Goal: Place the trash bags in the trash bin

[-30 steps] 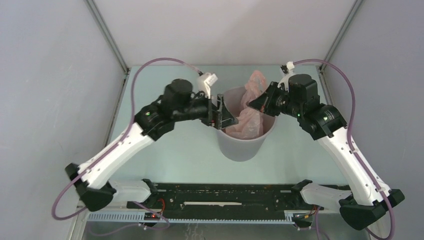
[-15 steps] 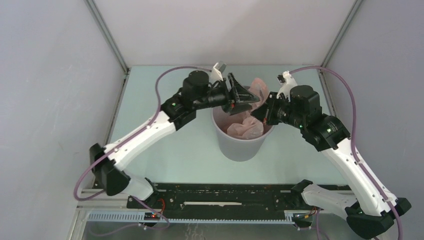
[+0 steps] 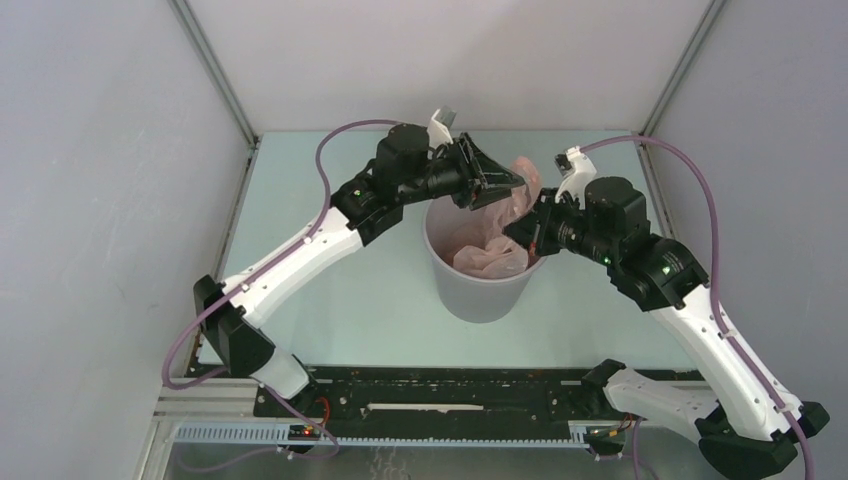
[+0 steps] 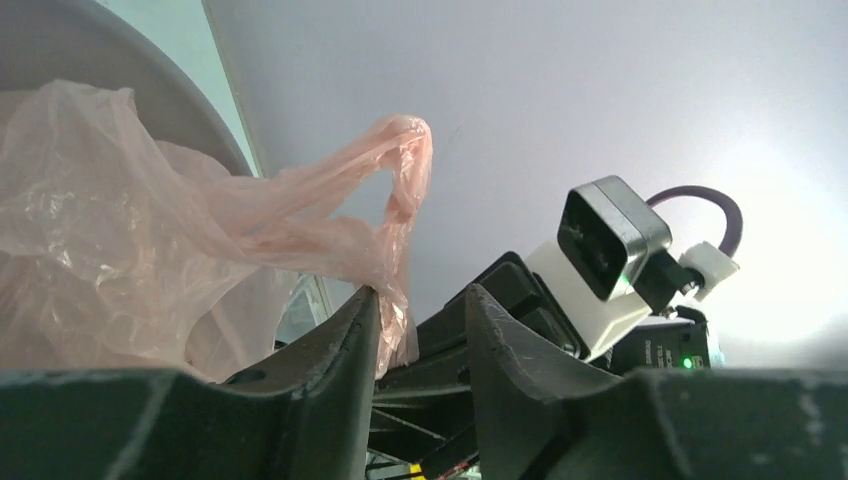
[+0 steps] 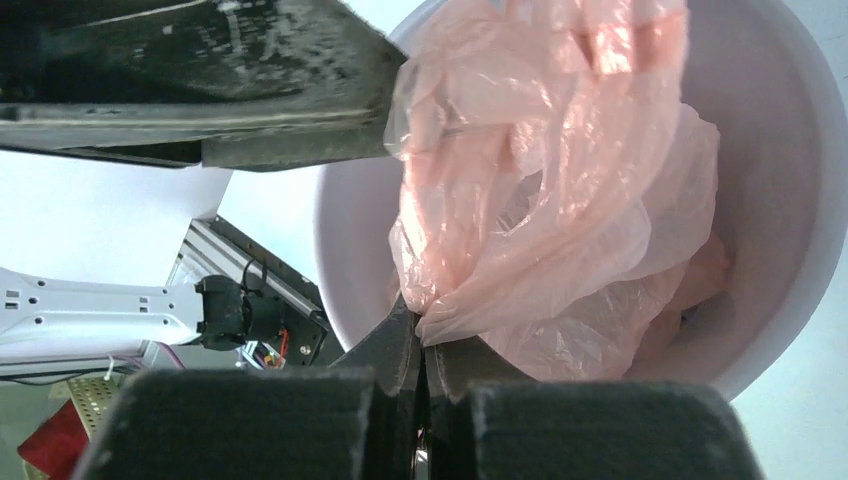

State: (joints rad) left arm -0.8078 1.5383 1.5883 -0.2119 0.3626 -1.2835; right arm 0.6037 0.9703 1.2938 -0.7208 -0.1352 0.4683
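over green table, right claw pinches bag, left claw ajar.

Nothing readable anywhere, as far as I can tell. The trash bin is just plain grey wall with no lettering, the trash bag is bare pink film, and the white arm casings carry no print big enough to make out.

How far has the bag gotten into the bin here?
Mostly done: much of the pink trash bag sits inside the trash bin. In hand: the right gripper pinches its film; the left gripper is open beside a loop above the rim. Left: push that in, release.
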